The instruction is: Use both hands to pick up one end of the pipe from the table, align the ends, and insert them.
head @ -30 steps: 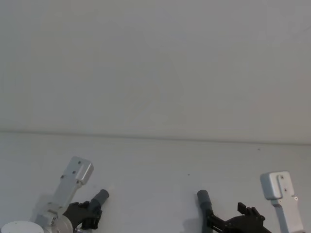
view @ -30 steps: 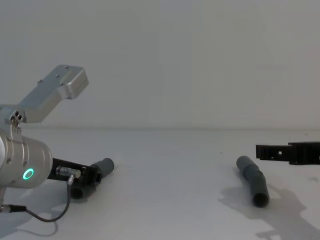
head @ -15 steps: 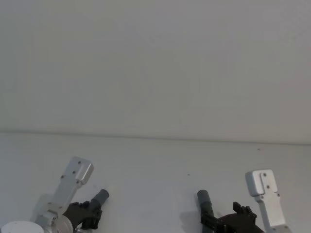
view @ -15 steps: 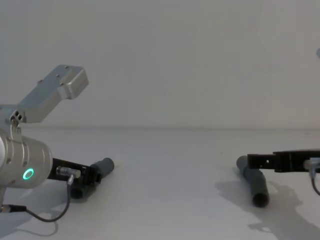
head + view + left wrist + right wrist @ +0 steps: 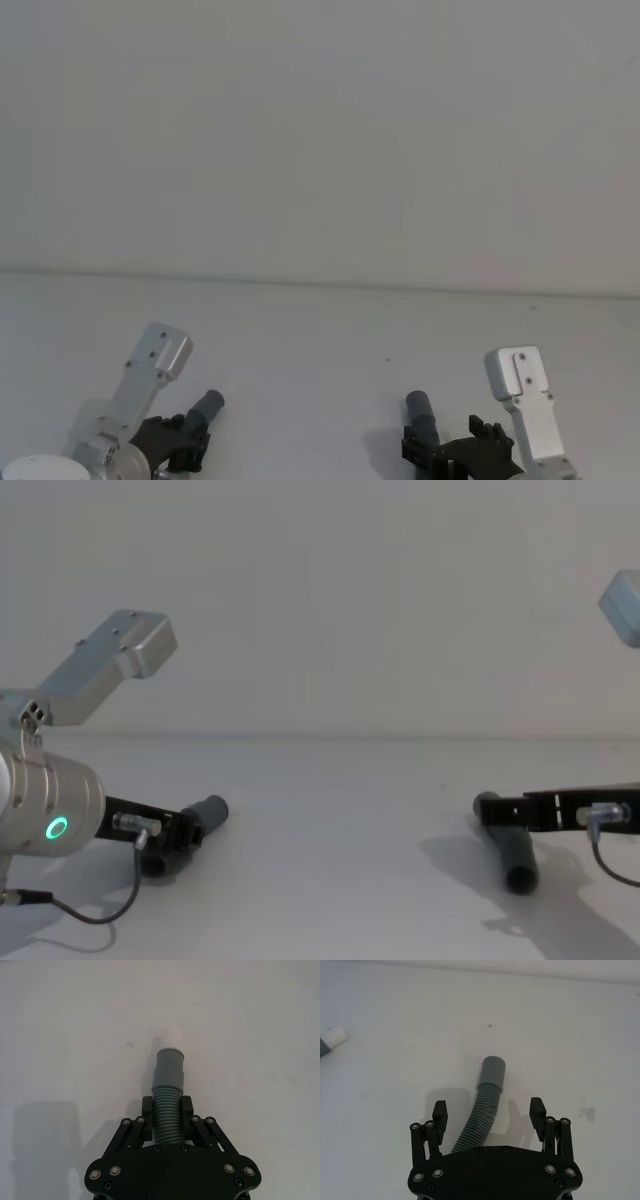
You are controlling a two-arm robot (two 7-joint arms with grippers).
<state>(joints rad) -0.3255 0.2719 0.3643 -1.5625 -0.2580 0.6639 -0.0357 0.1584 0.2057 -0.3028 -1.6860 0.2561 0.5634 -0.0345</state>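
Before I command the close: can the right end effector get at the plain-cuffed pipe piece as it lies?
Probably yes. The right end effector is open, with a finger on each side of the ribbed body of the plain-cuffed pipe piece. Nothing lies between them on the table.

On the table [image 5: 320,340] the left pipe piece [image 5: 168,1080] sits clamped in the left gripper [image 5: 167,1108], the right pipe piece [image 5: 492,1077] well apart, between the spread fingers of the right gripper [image 5: 489,1108].
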